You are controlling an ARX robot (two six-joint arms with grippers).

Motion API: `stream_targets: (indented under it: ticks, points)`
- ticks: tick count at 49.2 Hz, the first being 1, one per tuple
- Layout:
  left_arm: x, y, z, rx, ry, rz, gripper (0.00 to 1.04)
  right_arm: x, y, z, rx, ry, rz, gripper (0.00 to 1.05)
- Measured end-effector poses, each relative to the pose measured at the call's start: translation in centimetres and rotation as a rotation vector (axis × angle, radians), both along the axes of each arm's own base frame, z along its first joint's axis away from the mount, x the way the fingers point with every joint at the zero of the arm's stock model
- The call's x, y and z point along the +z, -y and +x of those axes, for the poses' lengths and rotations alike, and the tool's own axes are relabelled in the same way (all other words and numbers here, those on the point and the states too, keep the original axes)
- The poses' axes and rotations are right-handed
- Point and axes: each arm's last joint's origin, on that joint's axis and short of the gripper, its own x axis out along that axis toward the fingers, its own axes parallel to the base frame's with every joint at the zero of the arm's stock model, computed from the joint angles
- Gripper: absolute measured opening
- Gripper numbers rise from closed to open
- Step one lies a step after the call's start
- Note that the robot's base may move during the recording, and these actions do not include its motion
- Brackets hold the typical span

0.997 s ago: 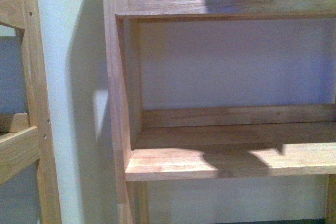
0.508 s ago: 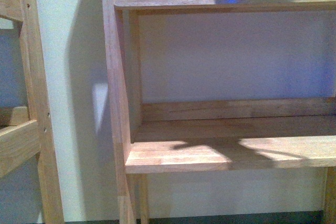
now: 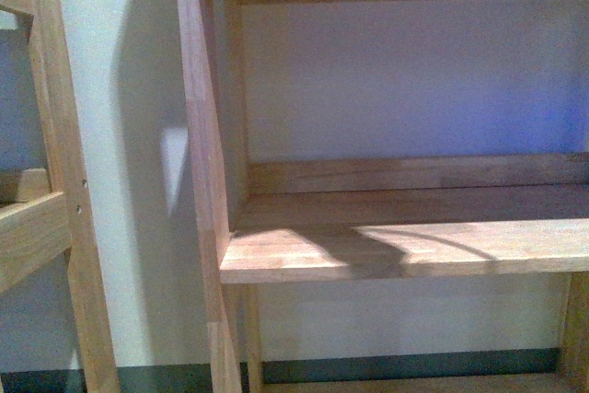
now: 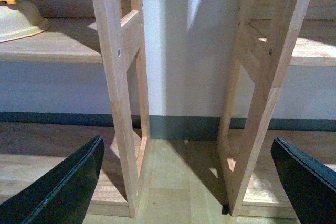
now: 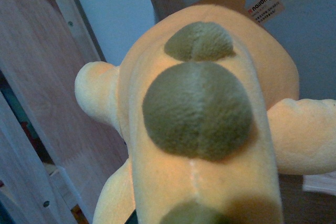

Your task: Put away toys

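Left end effector [image 4: 184, 182] spread wide with nothing between its dark fingers [image 4: 63, 187], right end effector hidden from view

Likely home; wooden shelving [image 3: 405, 250]; pale wall [image 3: 138, 227]

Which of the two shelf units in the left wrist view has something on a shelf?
The unit with the upright nearer the cream bowl-like item, which rests on its upper shelf. The other unit's shelf shows bare.

left gripper [image 4: 186, 182] fingers spread wide | two wooden shelf frames [image 4: 118, 77] ahead | cream bowl [image 4: 18, 19] on shelf
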Motion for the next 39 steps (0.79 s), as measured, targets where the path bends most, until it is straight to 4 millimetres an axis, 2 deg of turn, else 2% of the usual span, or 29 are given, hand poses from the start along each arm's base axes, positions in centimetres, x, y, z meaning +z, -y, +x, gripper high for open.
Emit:
stream_targets:
  ticks: [14,19,39]
  points:
    - [0.0,0.0,0.0,0.0,0.0,0.0,0.98,-2.6,-1.7,2.9,0.022,-0.061,0.007,0.07]
    - [0.0,0.0,0.0,0.0,0.0,0.0,0.98,-3.0,-1.8,3.9,0.026,-0.073,0.026,0.07]
    - [0.0,0.0,0.0,0.0,0.0,0.0,0.98,-4.0,-2.3,5.6,0.101,-0.116,0.074,0.07]
